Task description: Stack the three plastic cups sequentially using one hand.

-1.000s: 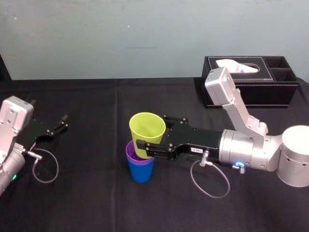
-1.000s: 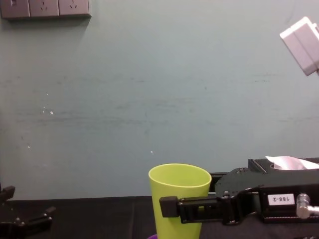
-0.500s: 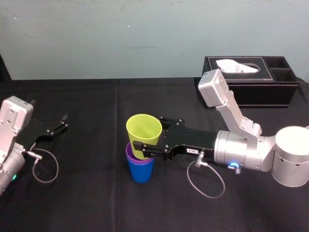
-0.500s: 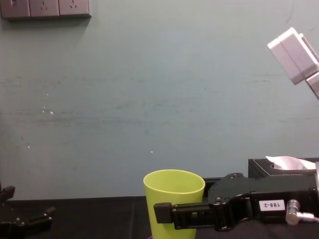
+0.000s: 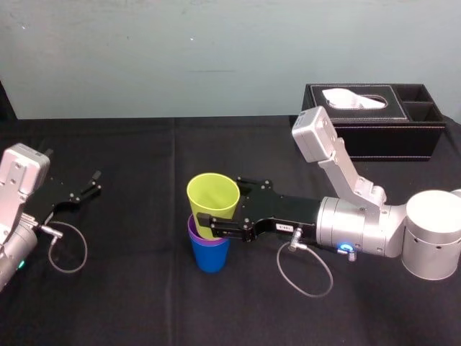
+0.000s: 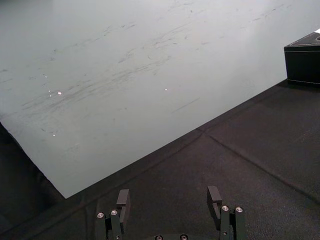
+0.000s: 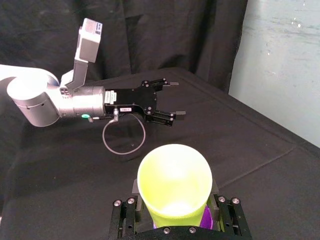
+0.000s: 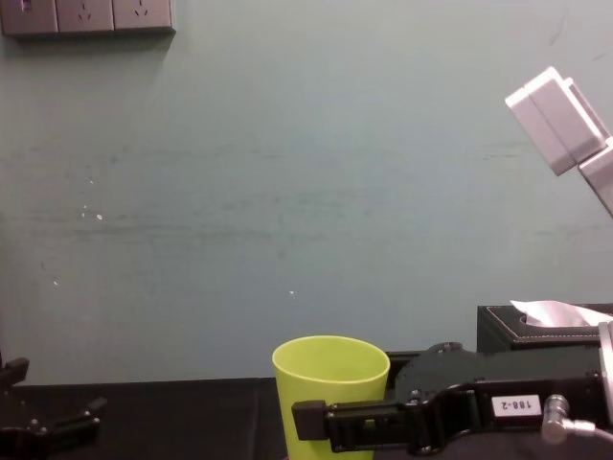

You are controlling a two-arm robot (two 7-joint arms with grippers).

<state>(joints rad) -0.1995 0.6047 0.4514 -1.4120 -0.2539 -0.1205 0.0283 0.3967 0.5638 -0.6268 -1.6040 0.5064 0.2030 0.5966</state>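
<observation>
"Three cups are in one spot on the black table (image 5: 130, 288); where are they next to the fingers?"

"The right gripper (image 5: 220, 209) has its two fingers squeezed on the lime cup (image 5: 211, 194), one finger on each side, a little under the rim; the cup's open mouth faces up; the purple cup (image 5: 192, 228) is right below the fingers, and the lime cup's bottom dips into its mouth; the purple cup sits inside the blue cup (image 5: 210, 256), which stands on the table under them all."

"Does the wrist camera show that too?"

"Yes; from the right wrist the lime cup (image 7: 174, 185) sits between the two fingers (image 7: 226, 216), and a bit of the purple cup (image 7: 207, 218) peeks out beside it; from the chest the near finger (image 8: 330, 422) lies flat across the front of the lime cup (image 8: 330, 379)."

"And the other arm?"

"The left gripper (image 5: 94, 182) is low over the table, well apart from the right fingers, out past their tips on the robot's left; its own fingers (image 6: 122, 199) are spread wide; the tissue box (image 5: 374, 119) stands far back behind the right wrist, well away from the fingertips."
</observation>
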